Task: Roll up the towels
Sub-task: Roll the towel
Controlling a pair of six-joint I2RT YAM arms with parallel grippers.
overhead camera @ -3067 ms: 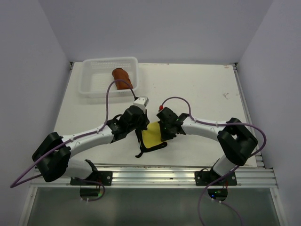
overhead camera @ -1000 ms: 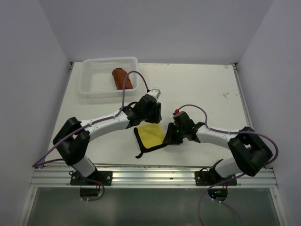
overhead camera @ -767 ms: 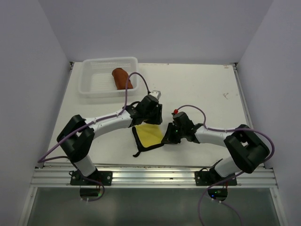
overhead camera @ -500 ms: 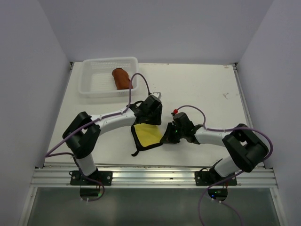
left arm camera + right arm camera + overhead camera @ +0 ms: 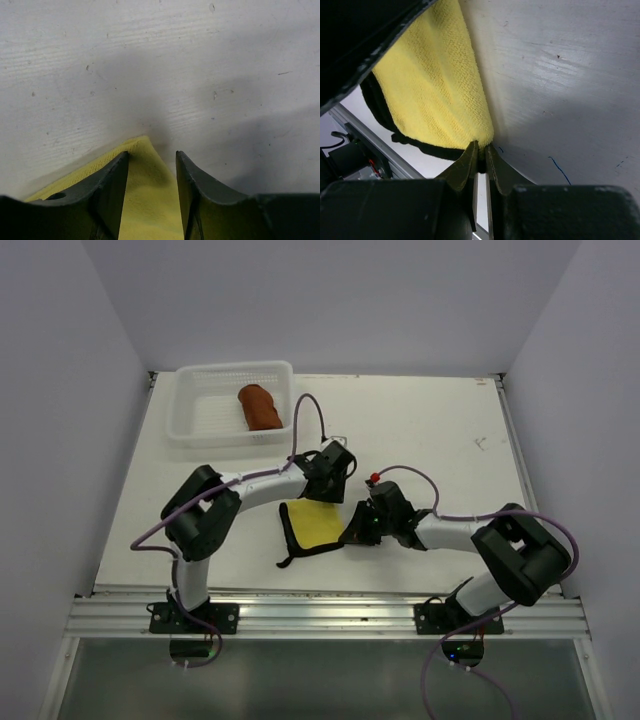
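Worktop, white and scuffed, is spreading bare toward the far right edge between pale walls. Mesh basket is sitting at the far-left corner, holding the rolled rust-brown towel. Yellow towel, dark-hemmed, is lying flat near the front edge. Right hand is clenching its right corner. Left hand is standing released astride its far corner.

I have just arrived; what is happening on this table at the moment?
Two robot arms are working on the yellow towel, which lies spread on the table, not yet rolled. The right gripper has pinched one corner of it between its fingers. The left gripper is open at another corner, one finger on each side. The rust-brown towel sits already rolled in the white basket.
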